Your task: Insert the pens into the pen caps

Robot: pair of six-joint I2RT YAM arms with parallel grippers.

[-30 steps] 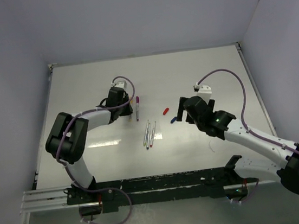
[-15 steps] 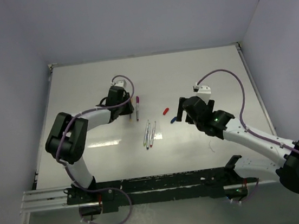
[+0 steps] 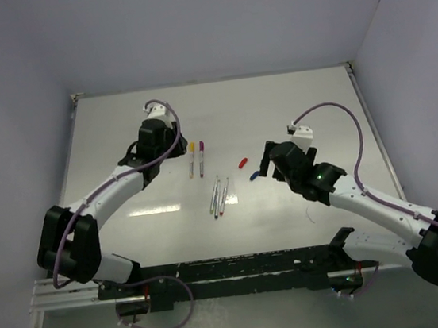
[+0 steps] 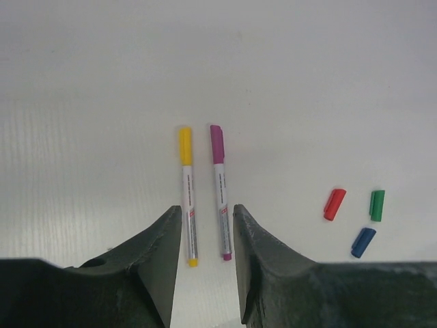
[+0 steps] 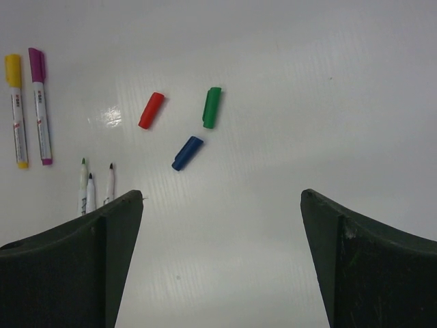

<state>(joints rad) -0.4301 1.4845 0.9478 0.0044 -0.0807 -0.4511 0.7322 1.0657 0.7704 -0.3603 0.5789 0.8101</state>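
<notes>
Left fingers (image 4: 153,266) slightly apart, gripping nothing, over the near ends of two capped pens; yellow-capped pen (image 4: 187,198) and purple-capped pen (image 4: 220,195) lie parallel, just beside each other on the counter (image 3: 292,107); right fingers (image 5: 102,260) wide apart, empty; red cap (image 5: 151,110), green cap (image 5: 212,107) and blue cap (image 5: 186,152) lie loose ahead of them, near one another, not touching; three uncapped pens (image 5: 91,188) bunched left of the blue cap.

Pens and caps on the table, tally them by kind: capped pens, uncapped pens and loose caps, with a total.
Capped pens: 2, the yellow pen and the purple pen
Uncapped pens: 3
Loose caps: 3, the red cap, the green cap, the blue cap
Total: 8
</notes>
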